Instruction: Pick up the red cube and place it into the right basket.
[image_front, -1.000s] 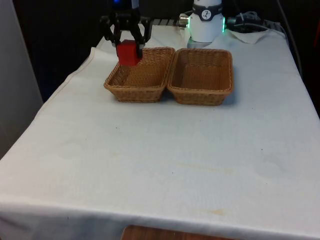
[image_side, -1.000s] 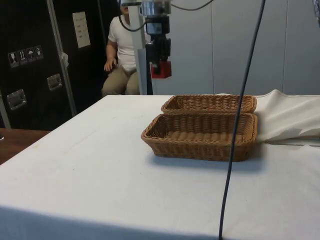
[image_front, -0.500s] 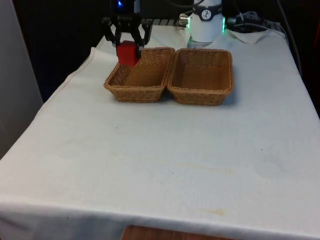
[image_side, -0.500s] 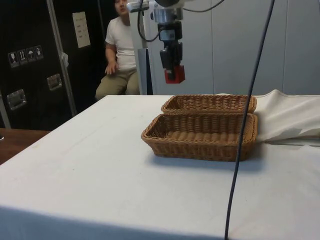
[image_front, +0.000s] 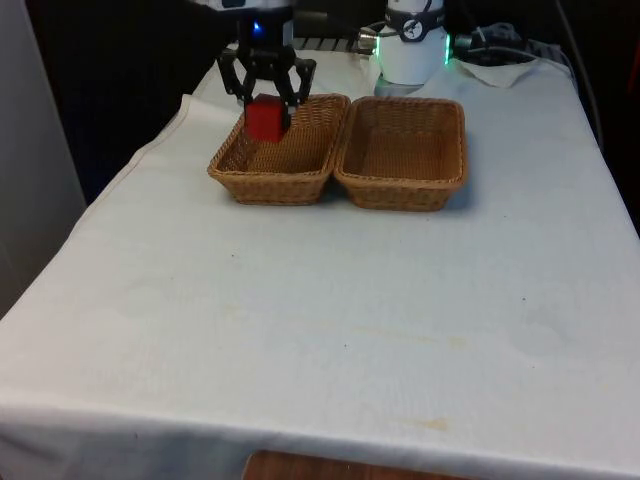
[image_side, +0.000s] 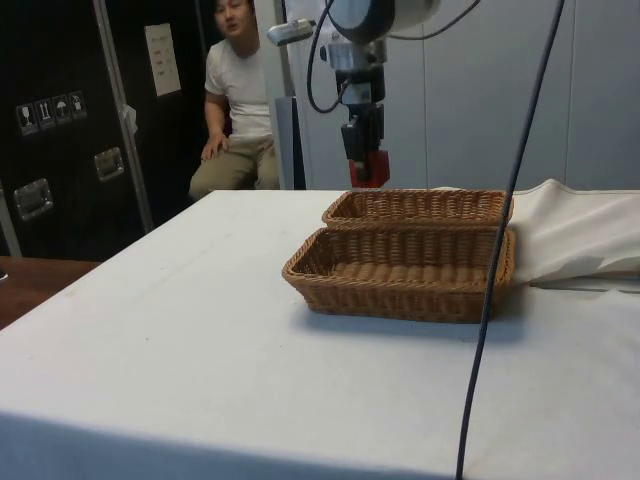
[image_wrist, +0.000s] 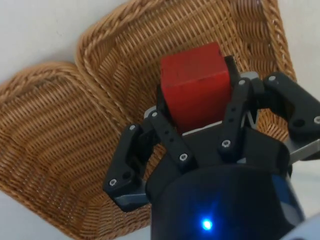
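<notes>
Gripper (image_front: 267, 98) is clamped on the red cube (image_front: 265, 119), black fingers (image_wrist: 239, 107) pressed against two opposite faces. Cube is off the table, hanging in the air over the basket on the front view's left (image_front: 285, 178), above that basket's near end, away from the robot. In the side view the cube (image_side: 369, 169) sits just above the rim of the far basket (image_side: 416, 207), not touching the wicker. In the wrist view the cube (image_wrist: 195, 82) is over the wicker floor of that basket (image_wrist: 125, 65), about midway between its long rims.

Writing: none readable on the cube or either basket. Side view has a pale sheet of paper (image_side: 161, 58) on the dark cabinet (image_side: 60, 120) and small pictogram stickers (image_side: 46, 111) further along it; text is too small to read.

Orientation: it's a cube, so no long axis to call. Held roughly square to the fingers, one plain red face pointing down and away from the palm, edges about level in the front view. Slight tilt in the wrist view; I can't tell whether that's real or just the angle.

The other basket (image_front: 402, 152) sits on the front view's right, touching its neighbour along the long rims. Both lie on the white cloth (image_front: 320, 320).

A person (image_side: 237, 95) in a white T-shirt sits behind the table in the side view.
</notes>
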